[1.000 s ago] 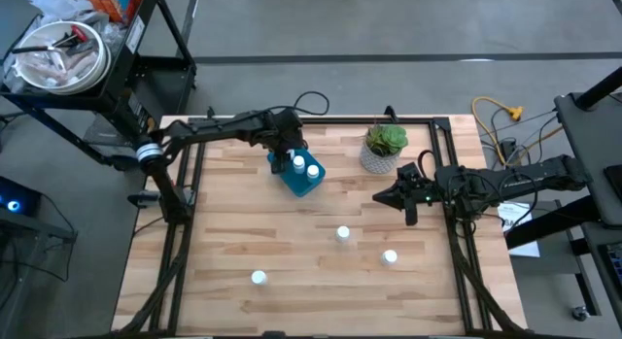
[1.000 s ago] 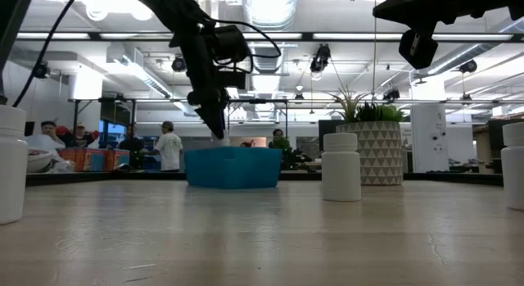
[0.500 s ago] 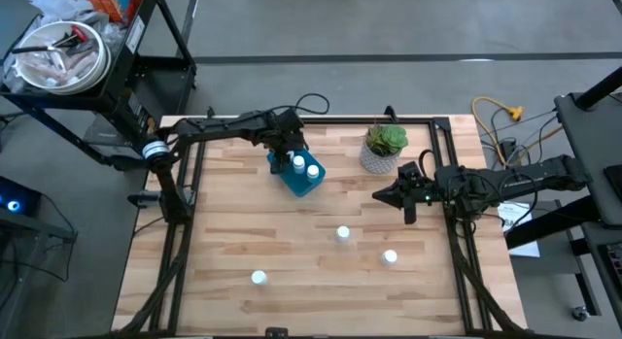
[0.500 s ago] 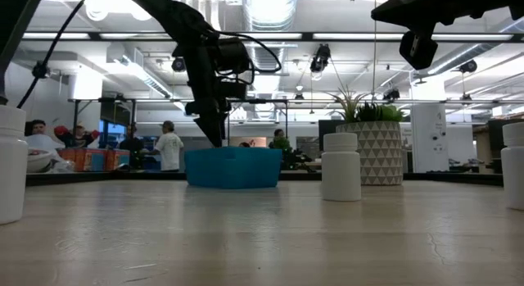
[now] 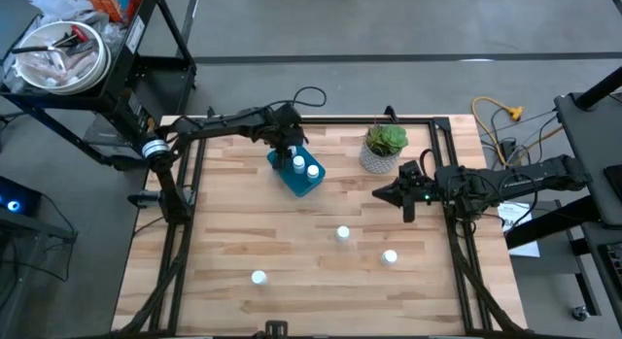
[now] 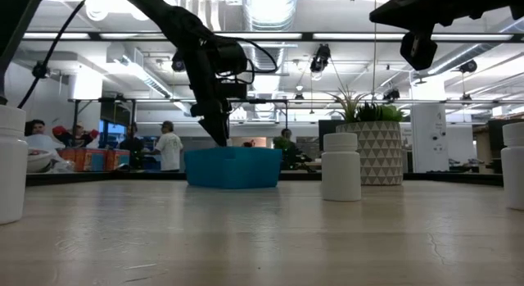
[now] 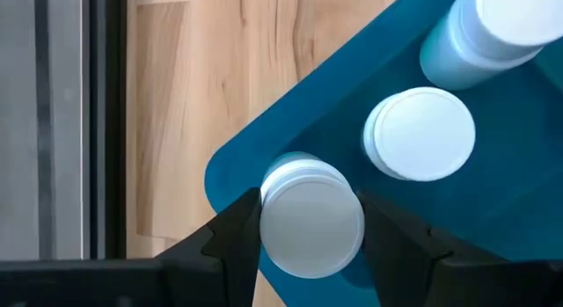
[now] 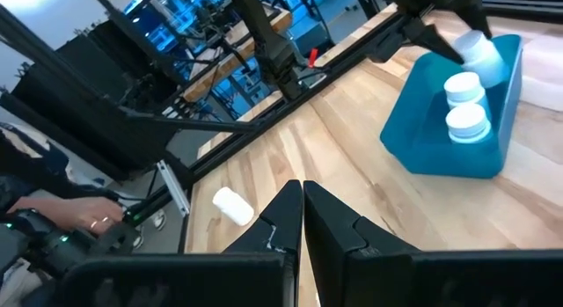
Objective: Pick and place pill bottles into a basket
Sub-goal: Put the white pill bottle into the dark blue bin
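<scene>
Basket: bright blue low-walled bin (image 5: 302,175) at the table's far middle, beside the potted plant (image 5: 386,148); two white-capped bottles stand in it
Held bottle: white cylinder, round white cap (image 7: 311,228), over the basket's corner
Left gripper: (image 7: 308,232) clenched on that bottle, above the basket
Loose bottles: three upright on the wood; one mid-table (image 5: 343,234); one toward the right (image 5: 390,256); one nearer the front left (image 5: 259,277)
Right gripper: (image 5: 405,196) fingers closed together, empty, raised by the table's right edge
</scene>
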Controlling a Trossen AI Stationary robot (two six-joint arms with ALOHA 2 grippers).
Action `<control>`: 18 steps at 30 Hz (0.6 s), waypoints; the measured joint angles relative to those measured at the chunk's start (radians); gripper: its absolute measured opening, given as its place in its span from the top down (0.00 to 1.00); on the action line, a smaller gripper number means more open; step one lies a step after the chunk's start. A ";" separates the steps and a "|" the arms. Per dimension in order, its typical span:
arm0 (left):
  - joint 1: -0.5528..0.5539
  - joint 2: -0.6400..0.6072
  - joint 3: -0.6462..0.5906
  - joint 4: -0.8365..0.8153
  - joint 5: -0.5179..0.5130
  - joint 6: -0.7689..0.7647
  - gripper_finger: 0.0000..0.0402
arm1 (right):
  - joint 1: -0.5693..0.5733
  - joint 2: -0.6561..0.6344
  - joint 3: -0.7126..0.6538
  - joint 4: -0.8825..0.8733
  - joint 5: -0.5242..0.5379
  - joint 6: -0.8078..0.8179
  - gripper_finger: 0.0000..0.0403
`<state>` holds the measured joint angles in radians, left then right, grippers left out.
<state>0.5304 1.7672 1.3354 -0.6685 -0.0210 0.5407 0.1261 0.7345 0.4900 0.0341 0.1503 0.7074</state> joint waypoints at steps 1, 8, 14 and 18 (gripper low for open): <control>0.002 0.000 0.000 0.001 0.001 -0.001 0.62 | 0.000 0.000 0.000 0.000 0.008 0.000 0.98; 0.023 0.000 0.000 0.004 0.020 -0.003 0.62 | 0.000 0.000 0.000 0.000 0.010 0.000 0.98; 0.027 0.000 0.000 0.005 0.036 -0.003 0.62 | 0.000 0.000 0.000 0.000 0.033 -0.001 0.98; 0.027 0.000 0.000 0.005 0.050 -0.002 0.62 | 0.000 0.000 0.000 0.000 0.036 -0.004 0.98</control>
<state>0.5571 1.7673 1.3354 -0.6636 0.0287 0.5385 0.1261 0.7345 0.4900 0.0341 0.1867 0.7036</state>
